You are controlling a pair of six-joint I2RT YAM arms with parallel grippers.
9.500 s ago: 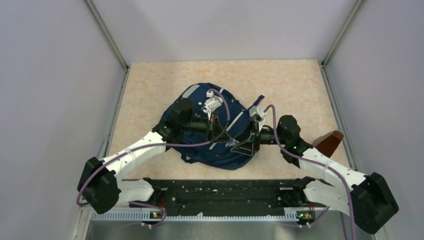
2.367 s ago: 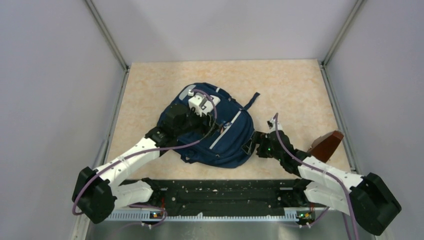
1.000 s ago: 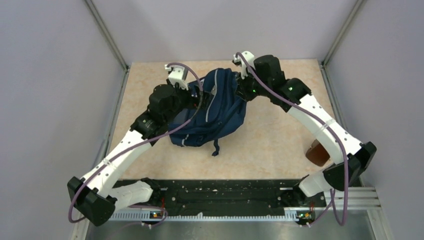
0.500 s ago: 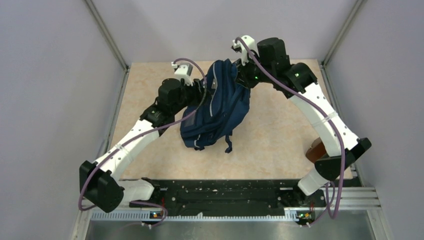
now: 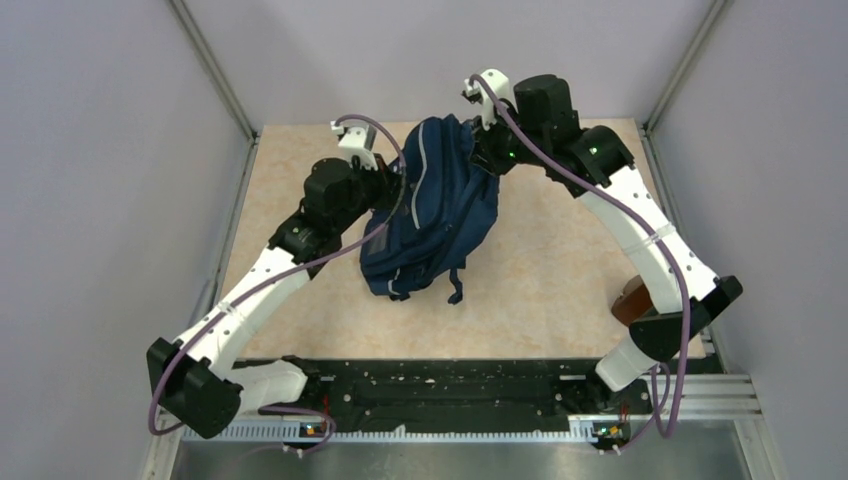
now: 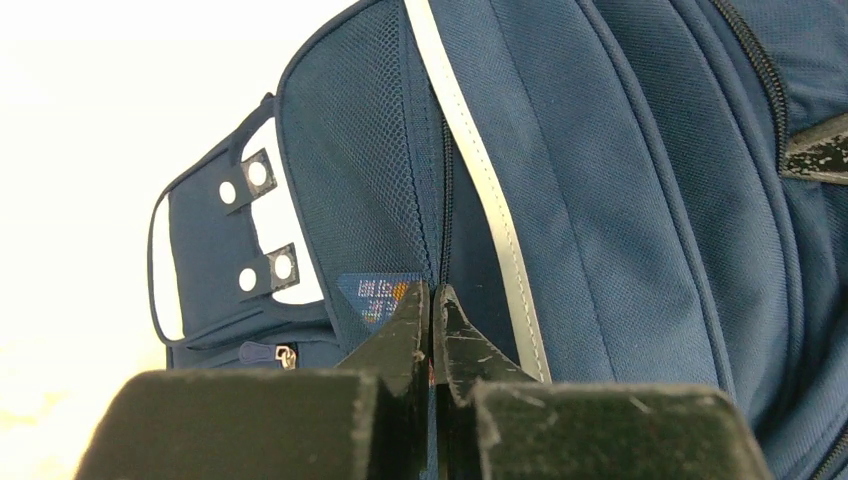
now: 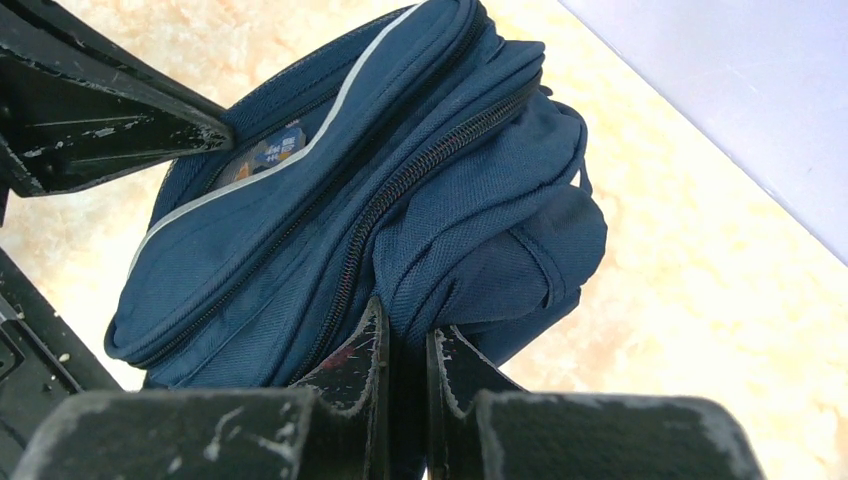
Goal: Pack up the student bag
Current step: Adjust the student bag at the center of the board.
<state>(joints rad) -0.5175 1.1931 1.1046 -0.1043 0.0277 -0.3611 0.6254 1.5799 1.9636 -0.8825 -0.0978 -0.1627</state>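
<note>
The navy-blue student bag [image 5: 435,205] with grey stripes hangs off the table, held up at its top by both grippers, its lower end resting on the tabletop. My left gripper [image 5: 398,172] is shut on a fold of the bag beside a zip seam [image 6: 432,300]. My right gripper [image 5: 480,160] is shut on a bunched fold of the bag's fabric [image 7: 408,330]. The bag fills the left wrist view [image 6: 600,200] and shows in the right wrist view [image 7: 330,220]. Its zipped pocket by the grey stripe looks open.
A reddish-brown object [image 5: 632,302] lies at the table's right edge, partly hidden by my right arm. Grey walls enclose the beige tabletop [image 5: 560,260] on three sides. The black arm rail [image 5: 440,385] runs along the near edge.
Both grippers took hold of the bag where it lay flat and lifted it up and towards the back. In the last half second the left arm shifted slightly left; the bag hangs much the same.
</note>
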